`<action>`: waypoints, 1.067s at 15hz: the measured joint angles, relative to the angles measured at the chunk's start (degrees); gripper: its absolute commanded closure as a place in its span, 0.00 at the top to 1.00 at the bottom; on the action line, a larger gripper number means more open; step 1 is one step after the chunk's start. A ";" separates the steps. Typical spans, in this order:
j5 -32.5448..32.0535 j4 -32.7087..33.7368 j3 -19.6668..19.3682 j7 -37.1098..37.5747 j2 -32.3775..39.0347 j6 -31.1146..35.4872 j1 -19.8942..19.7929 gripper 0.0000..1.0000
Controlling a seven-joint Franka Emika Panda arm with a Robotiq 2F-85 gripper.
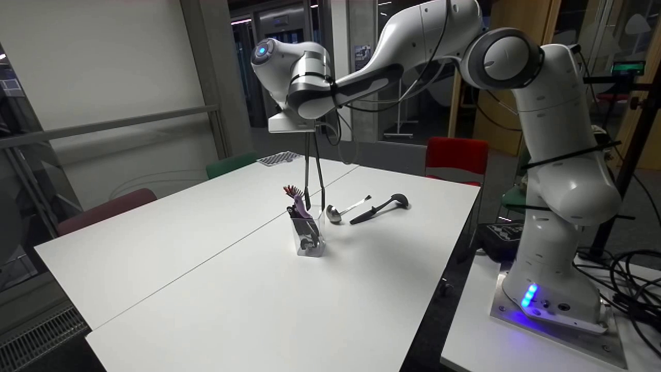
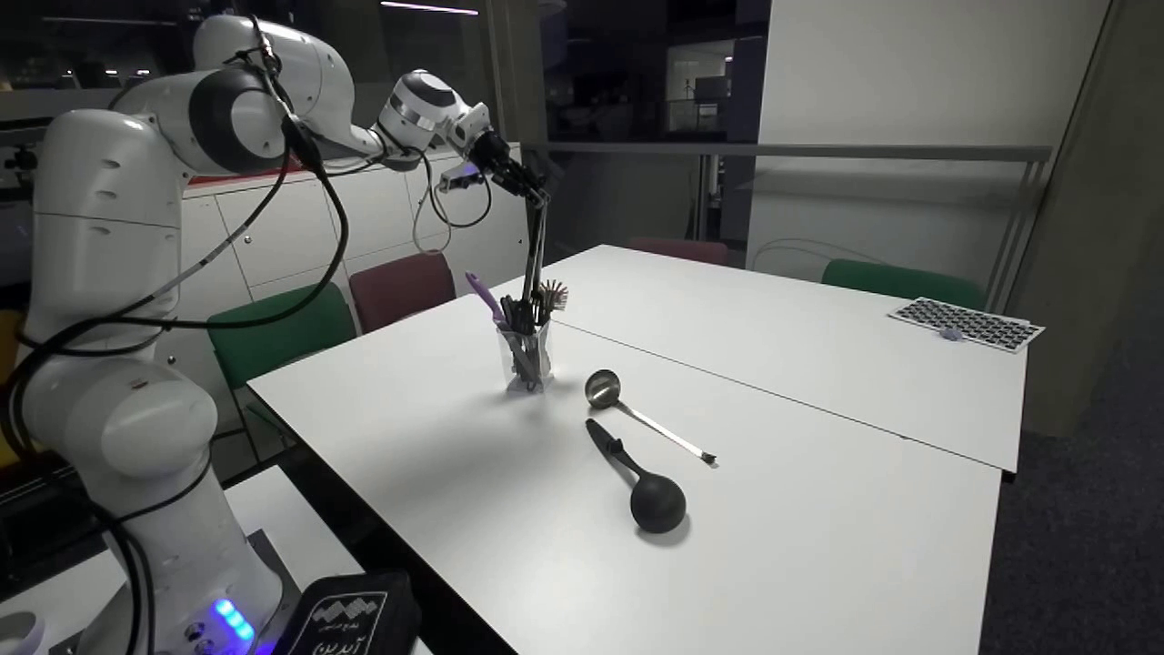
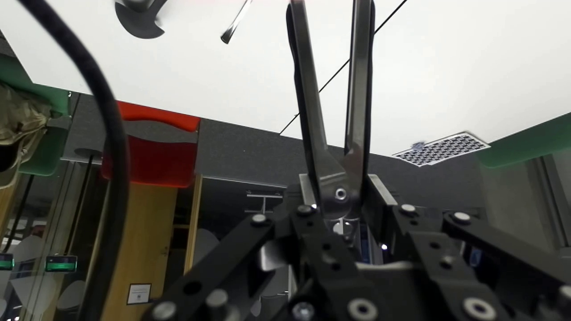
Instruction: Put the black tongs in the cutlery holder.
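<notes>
My gripper (image 3: 341,191) is shut on the joined end of the black tongs (image 3: 312,98). In both exterior views the tongs (image 1: 307,170) (image 2: 536,241) hang down, their two arms somewhat apart. The cutlery holder (image 1: 309,248) (image 2: 526,368) is a clear upright cup on the table with several utensil handles sticking out, one purple. The tong tips are close to the holder's top; in an exterior view they appear just behind it, in line with its rim. Whether they are over its opening I cannot tell. The holder is out of the wrist view.
A metal ladle (image 1: 334,214) (image 2: 604,389) and a black ladle (image 1: 379,209) (image 2: 657,502) lie on the white table (image 1: 232,310) close to the holder. A checkered board (image 2: 968,323) (image 3: 441,149) lies at a far corner. A cable (image 3: 111,125) crosses the wrist view.
</notes>
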 measured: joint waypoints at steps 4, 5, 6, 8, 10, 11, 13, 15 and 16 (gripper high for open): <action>-0.44 0.29 -0.01 -0.10 0.03 -0.02 0.00 0.08; -0.62 0.46 -0.01 -0.12 0.09 -0.03 0.00 0.08; -0.78 0.76 -0.01 -0.13 0.23 -0.03 0.00 0.08; -1.01 1.32 -0.01 -0.17 0.63 -0.03 0.00 0.08; -1.11 1.81 -0.01 -0.19 1.05 -0.04 0.01 0.08; -1.12 2.07 -0.02 -0.20 1.29 -0.06 0.01 0.08; -1.12 2.78 -0.01 -0.22 1.99 -0.07 0.06 0.08; -1.12 3.26 -0.01 -0.22 2.68 -0.08 0.12 0.08; -1.12 3.47 -0.01 -0.22 3.00 -0.08 0.14 0.08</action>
